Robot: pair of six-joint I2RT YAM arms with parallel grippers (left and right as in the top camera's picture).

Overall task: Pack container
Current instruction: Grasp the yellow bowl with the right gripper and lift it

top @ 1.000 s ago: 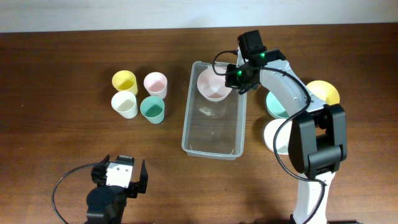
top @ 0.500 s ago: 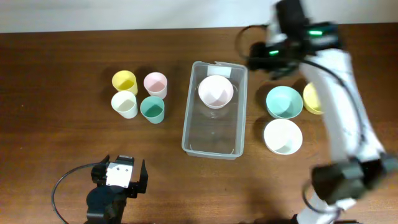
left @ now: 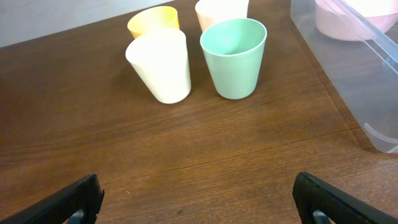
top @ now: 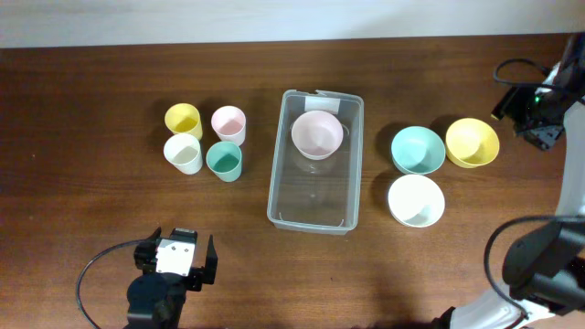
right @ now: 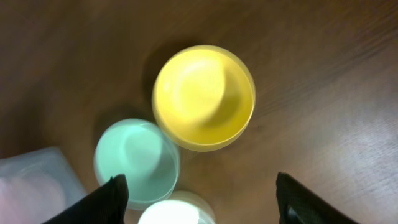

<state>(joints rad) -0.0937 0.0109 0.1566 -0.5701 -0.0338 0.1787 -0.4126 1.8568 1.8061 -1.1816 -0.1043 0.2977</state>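
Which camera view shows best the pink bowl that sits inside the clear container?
The overhead view: the whole pink bowl shows, at the labelled end of the container. The left wrist view catches only part of it at the top right; the right wrist view, a blurred pink patch at lower left.

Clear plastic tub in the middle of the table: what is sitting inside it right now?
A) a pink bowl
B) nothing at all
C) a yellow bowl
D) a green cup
A: a pink bowl sits inside the clear rectangular plastic tub, towards its labelled end, while the yellow bowl, mint bowl and white bowl stand outside it.
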